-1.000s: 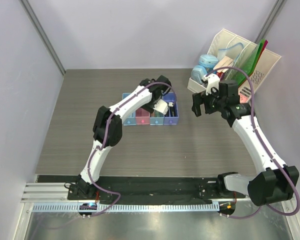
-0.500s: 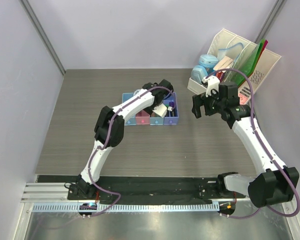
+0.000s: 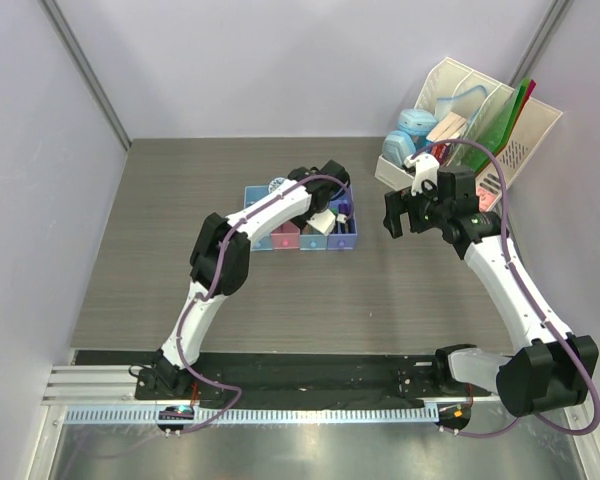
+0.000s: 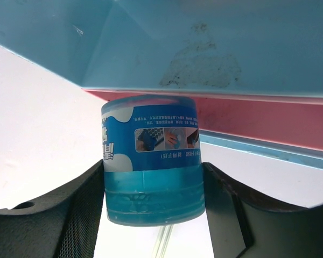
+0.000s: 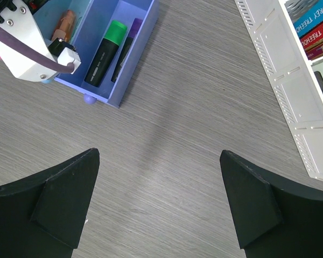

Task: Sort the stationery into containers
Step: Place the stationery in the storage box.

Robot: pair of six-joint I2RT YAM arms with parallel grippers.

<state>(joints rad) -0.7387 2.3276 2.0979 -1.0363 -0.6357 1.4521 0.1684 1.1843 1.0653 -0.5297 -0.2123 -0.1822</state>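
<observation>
Left pincer [image 4: 153, 207]: clamped on the blue tub [image 4: 151, 161], at the tray row [image 3: 280, 241].
Tub label: white script, too blurred to read; three small photos.
Behind tub: light blue tray wall [image 4: 215, 43] and pink rim [image 4: 269, 115]; contact unclear.
Right pincer [image 5: 159, 172]: fingers wide apart, nothing between, above table [image 5: 204, 150].
Purple tray [image 5: 141, 51]: green highlighter [image 5: 103, 52], purple highlighter [image 5: 128, 45]; print unreadable.
Rack [image 5: 280, 70]: book spines [image 5: 312, 21] read "STOREY TREEHO", cut off by frame edge.

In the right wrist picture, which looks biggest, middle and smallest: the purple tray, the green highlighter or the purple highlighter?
1. purple tray
2. green highlighter
3. purple highlighter, about as long as the green one but showing thinner
</observation>
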